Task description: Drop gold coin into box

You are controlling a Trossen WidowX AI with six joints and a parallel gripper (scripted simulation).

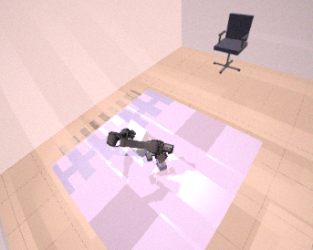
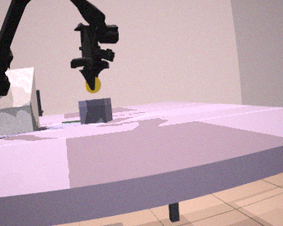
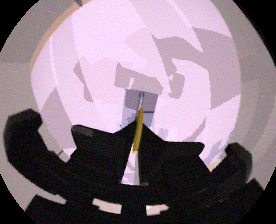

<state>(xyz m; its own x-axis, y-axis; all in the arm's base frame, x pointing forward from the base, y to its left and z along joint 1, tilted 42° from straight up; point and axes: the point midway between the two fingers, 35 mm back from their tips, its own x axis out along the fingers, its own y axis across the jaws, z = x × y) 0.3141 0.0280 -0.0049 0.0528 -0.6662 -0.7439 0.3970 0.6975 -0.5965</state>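
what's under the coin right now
The tool holds the gold coin in the air, and the grey box sits on the table below it with a gap between. The wrist view shows the box lid beneath the coin's edge. The box's inside is hidden.

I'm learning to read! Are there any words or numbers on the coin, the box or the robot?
None can be read in any view.
Gold coin, held in the pincer: plain, no writing shows.
Grey box: plain sides, no label.
Black arm: no brand or number shows.
White marks at the bottom of the wrist view: just blurry blobs, not letters.
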